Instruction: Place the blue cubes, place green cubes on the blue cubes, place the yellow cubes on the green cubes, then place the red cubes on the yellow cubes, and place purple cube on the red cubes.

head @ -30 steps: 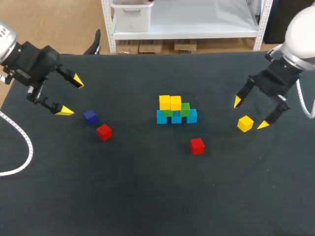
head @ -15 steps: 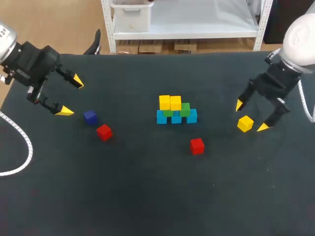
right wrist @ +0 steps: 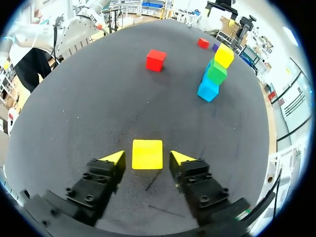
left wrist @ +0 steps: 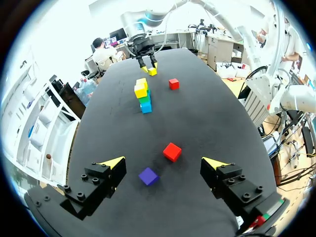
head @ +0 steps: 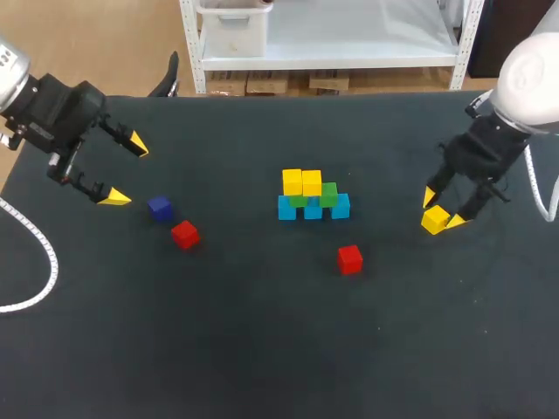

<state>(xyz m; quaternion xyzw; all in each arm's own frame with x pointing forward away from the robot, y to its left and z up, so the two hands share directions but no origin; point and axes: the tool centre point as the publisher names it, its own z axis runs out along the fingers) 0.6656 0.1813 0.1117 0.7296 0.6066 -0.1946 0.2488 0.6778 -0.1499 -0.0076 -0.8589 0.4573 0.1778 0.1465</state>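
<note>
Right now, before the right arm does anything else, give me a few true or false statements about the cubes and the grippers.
1. The loose yellow cube lies on the table between the right gripper's open fingers. True.
2. A red cube tops the stack. False: yellow cubes are on top; both red cubes lie on the table.
3. The left gripper holds the purple cube. False: it is open, and the purple cube lies on the table.
4. The purple cube lies near a red cube. True.
</note>
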